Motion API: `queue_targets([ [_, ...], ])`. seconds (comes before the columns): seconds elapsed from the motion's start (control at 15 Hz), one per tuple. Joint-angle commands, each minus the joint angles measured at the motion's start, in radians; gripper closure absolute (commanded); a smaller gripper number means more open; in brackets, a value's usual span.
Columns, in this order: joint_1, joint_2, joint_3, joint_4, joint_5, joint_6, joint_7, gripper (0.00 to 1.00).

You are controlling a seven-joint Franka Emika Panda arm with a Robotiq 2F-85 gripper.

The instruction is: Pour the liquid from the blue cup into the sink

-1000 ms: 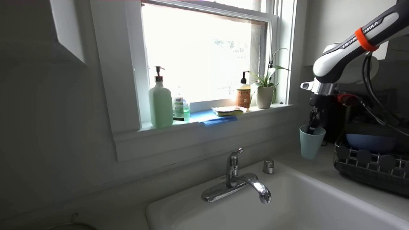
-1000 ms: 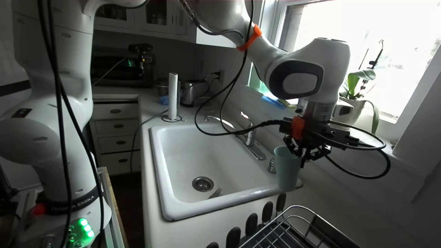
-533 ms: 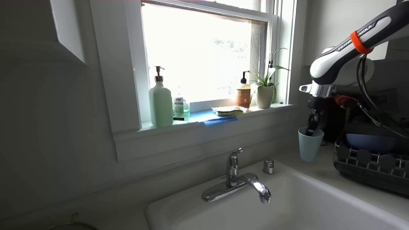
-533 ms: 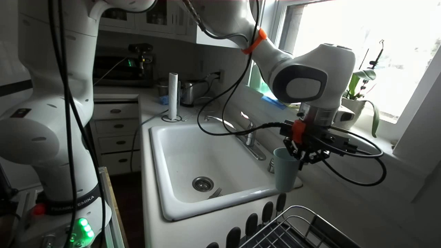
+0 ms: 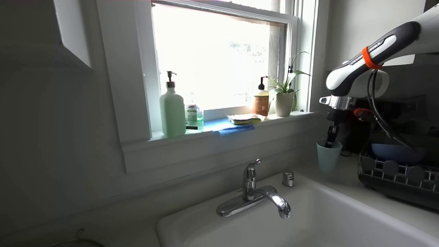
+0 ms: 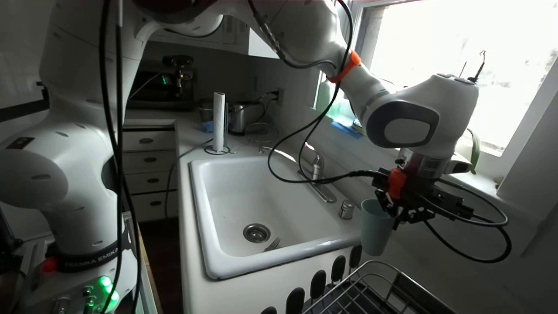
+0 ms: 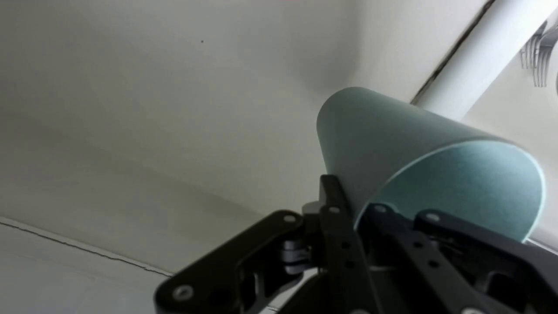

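Observation:
The pale blue-green cup (image 5: 328, 160) hangs upright above the counter beside the sink's corner; it also shows in an exterior view (image 6: 375, 233) and the wrist view (image 7: 383, 126). My gripper (image 7: 354, 196) is shut on its wall, one finger inside the rim and one outside. The gripper also shows in both exterior views (image 5: 331, 137) (image 6: 394, 218). The cup's bottom inside is hidden, so I cannot see any liquid. The white sink (image 6: 279, 261) lies beside the cup; its rim crosses the wrist view (image 7: 479, 65).
The chrome tap (image 5: 249, 181) and a small chrome cap (image 6: 347, 210) stand on the sink's back ledge. A dish rack (image 6: 370, 279) with a blue dish (image 5: 398, 152) sits beside the cup. Forks (image 6: 273, 245) lie in the sink. Bottles (image 5: 172, 115) and a plant (image 5: 284, 103) line the windowsill.
The arm has carried the cup lower and sideways, leftward in one exterior picture and rightward in another, off the chrome cap it partly covered. The cup stays upright and gripped.

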State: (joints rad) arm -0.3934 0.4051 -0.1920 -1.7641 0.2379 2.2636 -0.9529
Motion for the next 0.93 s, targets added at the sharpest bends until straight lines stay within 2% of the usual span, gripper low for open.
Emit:
queue_targets([
  [0.0, -0.05, 0.088, 0.035, 0.12, 0.025, -0.064, 0.001, 0.99],
  [0.6, -0.095, 0.199, 0.092, 0.244, 0.029, -0.117, 0.004, 0.99],
  [0.67, -0.094, 0.205, 0.092, 0.248, 0.023, -0.115, 0.011, 0.7],
  [0.73, -0.095, 0.208, 0.094, 0.256, 0.02, -0.121, 0.012, 0.68],
  [0.87, -0.097, 0.204, 0.096, 0.263, 0.018, -0.128, 0.013, 0.56],
])
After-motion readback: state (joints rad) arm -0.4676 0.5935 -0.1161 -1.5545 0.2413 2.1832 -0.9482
